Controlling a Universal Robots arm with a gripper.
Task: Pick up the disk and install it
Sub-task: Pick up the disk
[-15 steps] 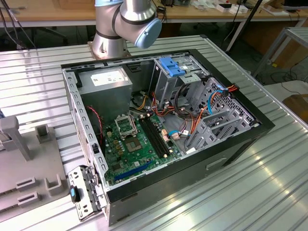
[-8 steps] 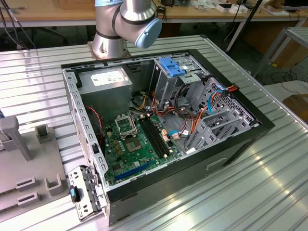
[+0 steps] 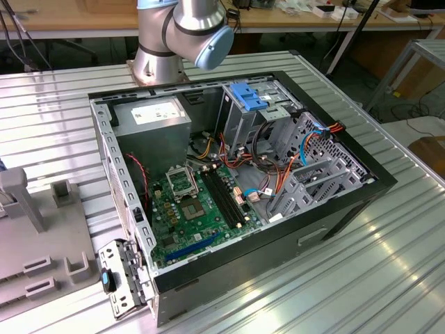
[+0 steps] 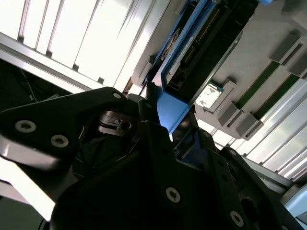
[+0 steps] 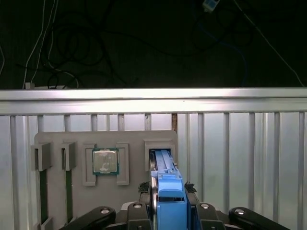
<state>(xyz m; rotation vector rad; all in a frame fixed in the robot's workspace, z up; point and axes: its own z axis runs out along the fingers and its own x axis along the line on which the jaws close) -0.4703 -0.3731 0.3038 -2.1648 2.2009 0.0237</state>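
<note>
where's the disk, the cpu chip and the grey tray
disk [image 5: 170,201], first wrist view, on its blue rail
cpu chip [image 5: 105,161], first wrist view, middle of its metal lid
grey tray [image 5: 134,139], first wrist view, bare top edge

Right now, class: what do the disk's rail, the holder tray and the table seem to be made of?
The disk rail: blue plastic, matte moulded look; holder tray: grey plastic probably, dull, even surface; table: likely aluminium, bright ribbed slats with glare.

On the grey tray [image 5: 134,139], slot walls [image 5: 147,155] are hemming the disk [image 5: 162,160] that my gripper [image 5: 169,191] is clamping; bare table slats [image 5: 240,158] are lying open just beside. The case [image 3: 372,177] is standing open on top, cables [image 3: 268,149] crowding round its drive cage [image 3: 247,97].
</note>
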